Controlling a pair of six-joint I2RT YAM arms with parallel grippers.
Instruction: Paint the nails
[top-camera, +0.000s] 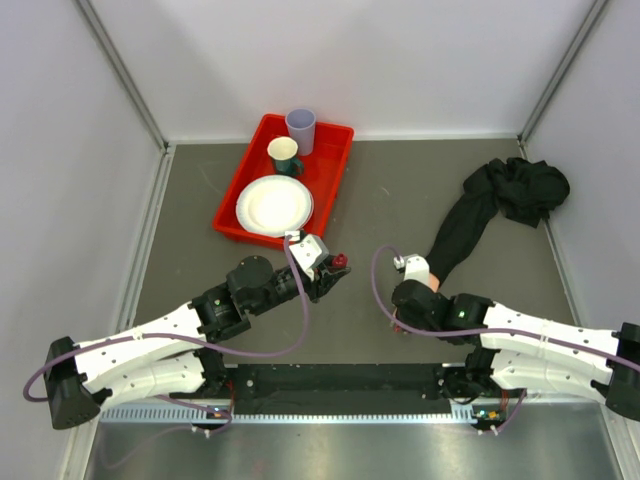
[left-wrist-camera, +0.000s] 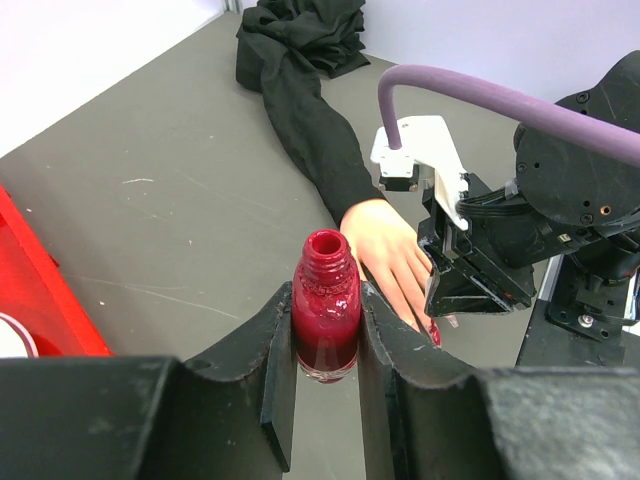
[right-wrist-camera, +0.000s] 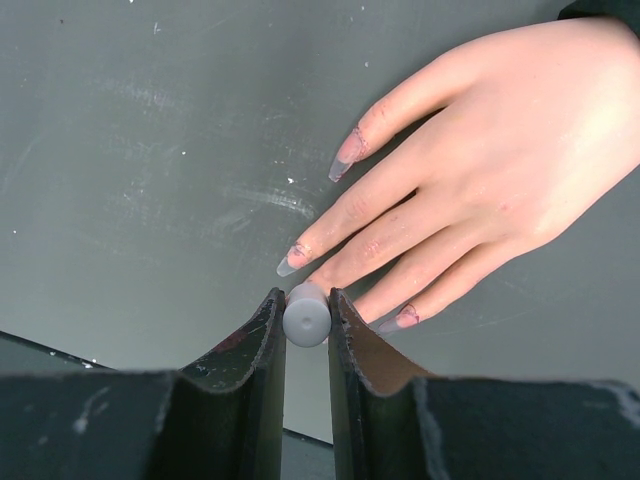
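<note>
A skin-coloured mannequin hand (right-wrist-camera: 500, 170) with a black sleeve (top-camera: 470, 220) lies flat on the grey table, fingers toward the arms. Its nails are long and pale with red smears: one (right-wrist-camera: 348, 152), another (right-wrist-camera: 292, 262), a third (right-wrist-camera: 405, 317). My right gripper (right-wrist-camera: 306, 322) is shut on a grey brush cap (right-wrist-camera: 306, 313) right over the fingertips, and the cap hides one nail. My left gripper (left-wrist-camera: 326, 350) is shut on an open red polish bottle (left-wrist-camera: 326, 315), held upright just left of the hand (left-wrist-camera: 385, 250). One nail looks red in the left wrist view (left-wrist-camera: 434, 333).
A red tray (top-camera: 335, 165) at the back left holds a white plate (top-camera: 274, 205), a green cup (top-camera: 284, 155) and a lilac cup (top-camera: 301, 128). The sleeve bunches at the back right (top-camera: 520, 188). White walls enclose the table.
</note>
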